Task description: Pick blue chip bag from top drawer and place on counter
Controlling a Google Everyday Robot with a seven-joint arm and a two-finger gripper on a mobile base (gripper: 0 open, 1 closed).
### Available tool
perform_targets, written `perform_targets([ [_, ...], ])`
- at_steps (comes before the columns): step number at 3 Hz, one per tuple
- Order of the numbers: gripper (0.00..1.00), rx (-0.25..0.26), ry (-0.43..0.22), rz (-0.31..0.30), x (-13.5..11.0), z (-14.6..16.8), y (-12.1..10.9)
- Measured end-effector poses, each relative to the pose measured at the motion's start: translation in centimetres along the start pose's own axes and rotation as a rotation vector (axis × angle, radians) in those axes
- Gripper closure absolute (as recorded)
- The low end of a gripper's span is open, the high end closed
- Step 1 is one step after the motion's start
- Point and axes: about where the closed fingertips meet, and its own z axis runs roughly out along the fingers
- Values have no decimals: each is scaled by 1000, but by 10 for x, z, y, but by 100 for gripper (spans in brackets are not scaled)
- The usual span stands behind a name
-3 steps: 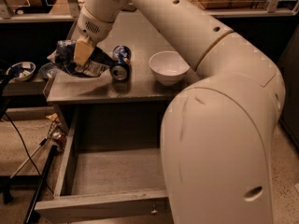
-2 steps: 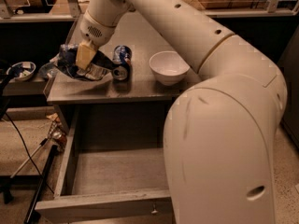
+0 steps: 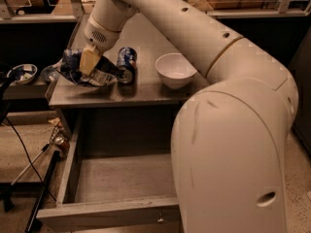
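The blue chip bag is crumpled, dark blue with white lettering, and rests on the left end of the grey counter, overhanging its left edge a little. My gripper reaches down from the arm at the top of the view. Its pale fingers are closed on the bag's top. The top drawer is pulled out below the counter. Its inside shows bare, and its front panel has a small knob. My arm's large white body hides the drawer's right part.
A blue soda can lies on the counter just right of the bag. A white bowl stands right of the can. A small bowl sits on a low shelf to the left. Cables and a stand lie on the floor left of the drawer.
My gripper has come down a little with the bag, which now lies lower on the counter. The can, the bowl and the drawer have not moved.
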Motion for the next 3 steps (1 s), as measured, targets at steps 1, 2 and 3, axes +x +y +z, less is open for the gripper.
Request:
perform_targets([
  [1, 73, 0, 0, 0, 0, 0, 0],
  [2, 50, 0, 0, 0, 0, 0, 0],
  [3, 27, 0, 0, 0, 0, 0, 0],
])
